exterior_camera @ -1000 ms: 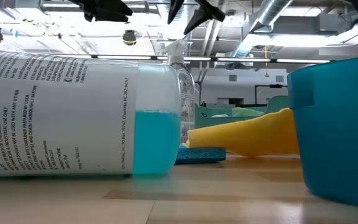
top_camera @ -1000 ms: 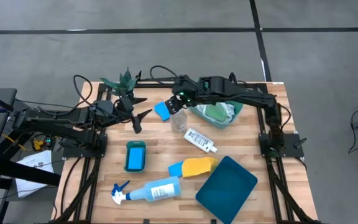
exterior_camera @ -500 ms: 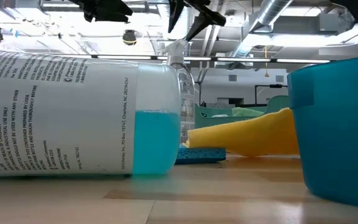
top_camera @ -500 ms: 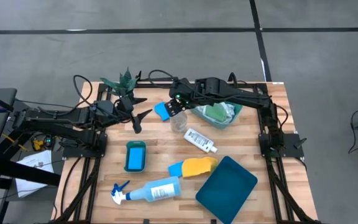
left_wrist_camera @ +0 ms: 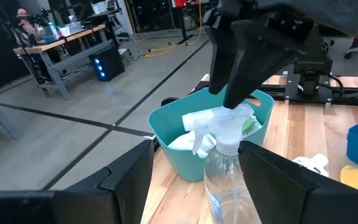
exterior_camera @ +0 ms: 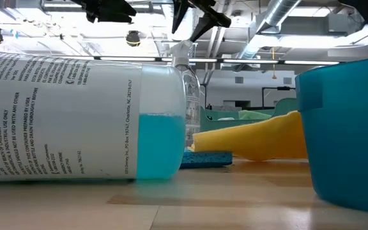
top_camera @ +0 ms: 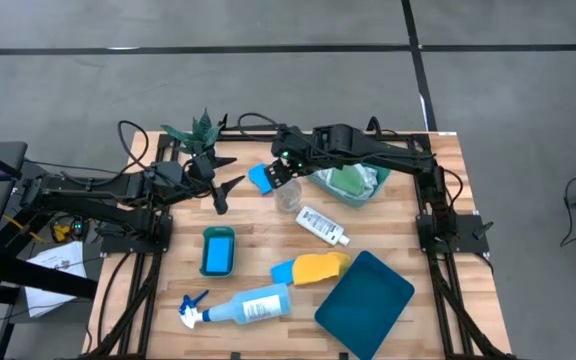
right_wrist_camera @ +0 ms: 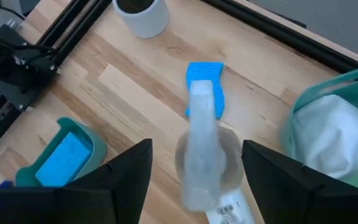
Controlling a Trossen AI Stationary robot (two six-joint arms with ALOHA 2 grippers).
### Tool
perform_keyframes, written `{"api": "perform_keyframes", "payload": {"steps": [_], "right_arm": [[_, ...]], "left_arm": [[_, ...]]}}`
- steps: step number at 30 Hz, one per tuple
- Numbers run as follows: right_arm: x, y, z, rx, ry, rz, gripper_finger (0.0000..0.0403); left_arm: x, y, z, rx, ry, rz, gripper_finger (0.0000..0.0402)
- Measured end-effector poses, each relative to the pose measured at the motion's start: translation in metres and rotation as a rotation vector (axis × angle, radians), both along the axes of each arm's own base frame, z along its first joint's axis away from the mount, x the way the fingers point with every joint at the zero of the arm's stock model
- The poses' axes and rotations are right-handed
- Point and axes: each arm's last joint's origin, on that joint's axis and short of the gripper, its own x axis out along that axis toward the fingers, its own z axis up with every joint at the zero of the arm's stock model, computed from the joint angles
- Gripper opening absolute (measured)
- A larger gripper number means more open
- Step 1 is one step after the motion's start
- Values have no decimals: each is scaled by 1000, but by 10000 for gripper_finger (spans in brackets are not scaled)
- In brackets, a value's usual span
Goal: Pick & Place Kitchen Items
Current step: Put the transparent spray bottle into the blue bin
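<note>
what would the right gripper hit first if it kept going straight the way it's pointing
Most likely the trigger head of the clear spray bottle, which stands upright directly between and below the open fingers of the right gripper. Past it lies only the wooden table. The exact gap is unclear.

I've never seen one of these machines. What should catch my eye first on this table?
Probably the right gripper, open and poised just above a clear spray bottle standing mid-table beside a teal tub stuffed with cloths. Near the front edge, a pale-blue spray bottle lies on its side.
</note>
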Motion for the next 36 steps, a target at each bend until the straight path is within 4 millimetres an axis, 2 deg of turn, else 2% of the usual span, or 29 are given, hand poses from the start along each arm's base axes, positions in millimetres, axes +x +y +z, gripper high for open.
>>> {"api": "perform_keyframes", "payload": {"steps": [3, 8, 24, 30, 36], "right_arm": [[5, 2, -12, 15, 46, 15, 240], [6, 3, -16, 19, 79, 27, 240], [6, -3, -16, 2, 81, 30, 238], [6, -3, -16, -5, 86, 41, 218], [6, -3, -16, -6, 87, 46, 178]], "left_arm": [[0, 0, 0, 0, 0, 0, 231], [0, 0, 0, 0, -1, 0, 231], [0, 0, 0, -14, -9, 2, 231], [0, 0, 0, -14, -8, 2, 231], [0, 0, 0, -15, -9, 3, 231]]}}
